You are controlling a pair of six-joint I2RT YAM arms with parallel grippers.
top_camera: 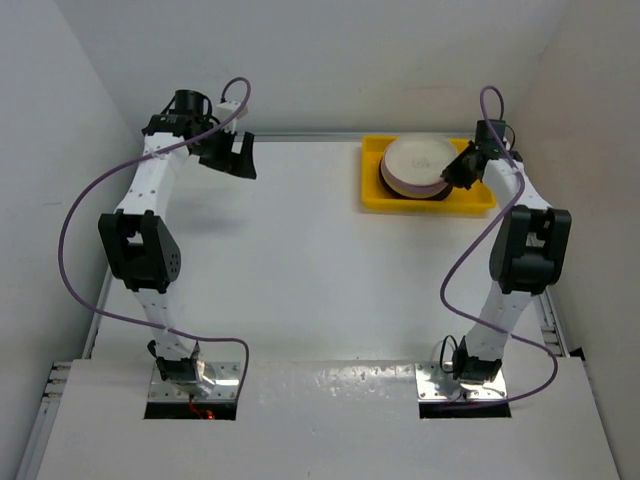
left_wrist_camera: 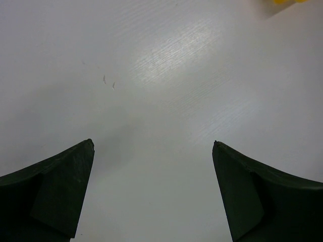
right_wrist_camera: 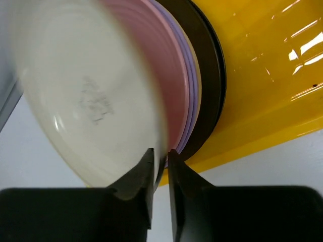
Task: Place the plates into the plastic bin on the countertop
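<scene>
in the yellow bin [top_camera: 372, 200] at the far right of the counter [top_camera: 300, 270], your right gripper [right_wrist_camera: 160, 160] pinched the rim of the cream plate [right_wrist_camera: 86, 96] atop the stack [right_wrist_camera: 202, 91]; your left gripper [left_wrist_camera: 154, 146] hung spread wide over the far left.

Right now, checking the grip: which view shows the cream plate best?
Right wrist: the cream plate fills much of the frame's left half, rim between the right fingers. Top external shows it small, atop the stack in the plastic bin. Left wrist misses it.

White left arm [top_camera: 150, 185] and right arm [top_camera: 495, 310], black joints [top_camera: 140, 250], looping purple cables [top_camera: 62, 245].
</scene>
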